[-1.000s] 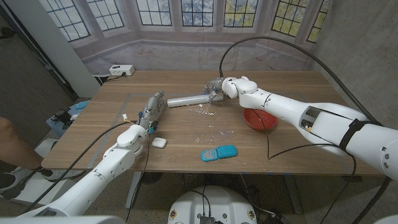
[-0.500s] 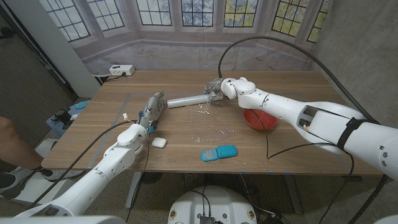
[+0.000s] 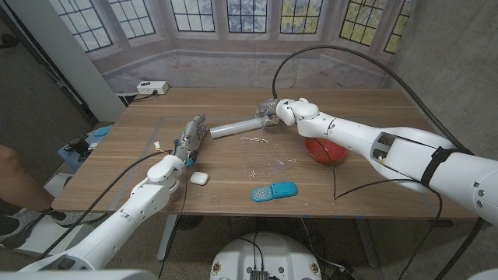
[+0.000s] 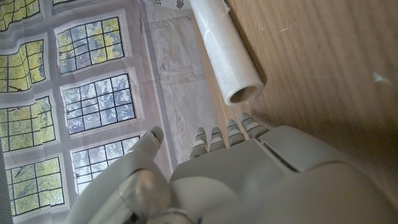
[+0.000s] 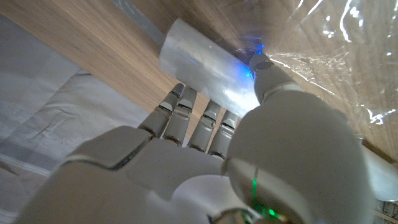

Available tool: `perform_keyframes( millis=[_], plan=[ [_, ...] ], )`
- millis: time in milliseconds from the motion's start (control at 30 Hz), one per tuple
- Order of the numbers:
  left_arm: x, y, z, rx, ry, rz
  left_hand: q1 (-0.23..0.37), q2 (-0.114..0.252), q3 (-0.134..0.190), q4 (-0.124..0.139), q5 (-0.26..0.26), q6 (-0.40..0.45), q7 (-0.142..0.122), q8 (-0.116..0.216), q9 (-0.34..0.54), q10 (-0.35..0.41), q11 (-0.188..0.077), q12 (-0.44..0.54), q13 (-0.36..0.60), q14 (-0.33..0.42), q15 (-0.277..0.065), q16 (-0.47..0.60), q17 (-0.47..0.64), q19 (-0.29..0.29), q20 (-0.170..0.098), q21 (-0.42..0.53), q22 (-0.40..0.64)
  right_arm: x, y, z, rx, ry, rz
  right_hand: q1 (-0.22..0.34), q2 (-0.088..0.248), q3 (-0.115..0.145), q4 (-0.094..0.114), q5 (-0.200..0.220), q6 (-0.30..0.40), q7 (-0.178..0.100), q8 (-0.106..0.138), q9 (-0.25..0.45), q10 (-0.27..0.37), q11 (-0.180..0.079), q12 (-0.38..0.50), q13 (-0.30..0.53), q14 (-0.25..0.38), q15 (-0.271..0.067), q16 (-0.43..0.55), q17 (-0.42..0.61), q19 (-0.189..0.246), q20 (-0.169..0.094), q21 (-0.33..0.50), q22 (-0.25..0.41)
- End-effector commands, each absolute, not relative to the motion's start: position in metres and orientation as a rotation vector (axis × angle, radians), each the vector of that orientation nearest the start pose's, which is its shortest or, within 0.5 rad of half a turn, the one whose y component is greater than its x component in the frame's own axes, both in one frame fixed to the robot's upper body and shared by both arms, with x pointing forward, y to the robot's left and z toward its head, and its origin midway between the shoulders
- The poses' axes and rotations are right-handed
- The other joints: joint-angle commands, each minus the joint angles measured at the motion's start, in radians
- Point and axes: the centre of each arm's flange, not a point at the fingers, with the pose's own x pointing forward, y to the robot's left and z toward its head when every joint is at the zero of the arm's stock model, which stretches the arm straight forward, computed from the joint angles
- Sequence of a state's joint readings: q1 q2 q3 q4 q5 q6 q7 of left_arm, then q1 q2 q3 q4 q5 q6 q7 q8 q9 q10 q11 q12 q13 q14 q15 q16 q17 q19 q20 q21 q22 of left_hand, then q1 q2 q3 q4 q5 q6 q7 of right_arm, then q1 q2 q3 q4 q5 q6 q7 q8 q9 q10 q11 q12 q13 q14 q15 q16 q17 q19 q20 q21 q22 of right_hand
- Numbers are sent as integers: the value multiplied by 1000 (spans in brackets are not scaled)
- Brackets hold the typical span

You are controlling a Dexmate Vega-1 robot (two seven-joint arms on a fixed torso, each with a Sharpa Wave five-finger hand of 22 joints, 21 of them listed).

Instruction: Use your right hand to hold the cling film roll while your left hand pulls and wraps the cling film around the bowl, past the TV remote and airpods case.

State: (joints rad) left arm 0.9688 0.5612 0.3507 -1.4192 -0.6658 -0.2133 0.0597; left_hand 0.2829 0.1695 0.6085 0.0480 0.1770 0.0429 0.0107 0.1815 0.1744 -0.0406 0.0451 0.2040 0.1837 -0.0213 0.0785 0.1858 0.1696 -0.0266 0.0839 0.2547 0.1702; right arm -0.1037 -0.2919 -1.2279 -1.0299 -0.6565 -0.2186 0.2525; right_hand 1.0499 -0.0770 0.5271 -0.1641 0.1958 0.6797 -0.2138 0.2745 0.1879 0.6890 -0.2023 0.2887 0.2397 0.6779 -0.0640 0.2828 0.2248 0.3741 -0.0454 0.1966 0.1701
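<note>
The cling film roll [image 3: 235,126] lies on its side on the wooden table [image 3: 358,194] toward the far middle, its open tube end pointing toward the robot's left. The right hand [image 3: 271,111] grips the roll's other end, fingers [image 5: 186,118] along its far side and thumb pressed on the film-covered surface. A loose sheet of cling film [image 3: 268,162] lies crinkled on the table between the roll and the near edge. The red bowl [image 3: 324,148] sits just beside the right forearm, partly covered by it. The left hand [image 3: 190,136] stands near the roll's open end, apart from it, fingers close together and holding nothing. The white airpods case [image 3: 199,178] sits beside the left wrist; the blue TV remote [image 3: 273,190] lies nearer the front edge.
</note>
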Motion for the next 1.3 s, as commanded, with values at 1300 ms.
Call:
perform_keyframes(
  millis=[1300],
  plan=[
    [631,295,-82,-57,-479,-156,-7,-5,15,2,-2,12,-4,3,3,14,5,5,2,20,4,-1,2,14,5,-13,3,684,-56,70,-1808,-441,162,93,11,-39,-4,-8,164,6,13,11,135,2,39,31,129,-173,46,37,95,-95,12,2]
  ],
)
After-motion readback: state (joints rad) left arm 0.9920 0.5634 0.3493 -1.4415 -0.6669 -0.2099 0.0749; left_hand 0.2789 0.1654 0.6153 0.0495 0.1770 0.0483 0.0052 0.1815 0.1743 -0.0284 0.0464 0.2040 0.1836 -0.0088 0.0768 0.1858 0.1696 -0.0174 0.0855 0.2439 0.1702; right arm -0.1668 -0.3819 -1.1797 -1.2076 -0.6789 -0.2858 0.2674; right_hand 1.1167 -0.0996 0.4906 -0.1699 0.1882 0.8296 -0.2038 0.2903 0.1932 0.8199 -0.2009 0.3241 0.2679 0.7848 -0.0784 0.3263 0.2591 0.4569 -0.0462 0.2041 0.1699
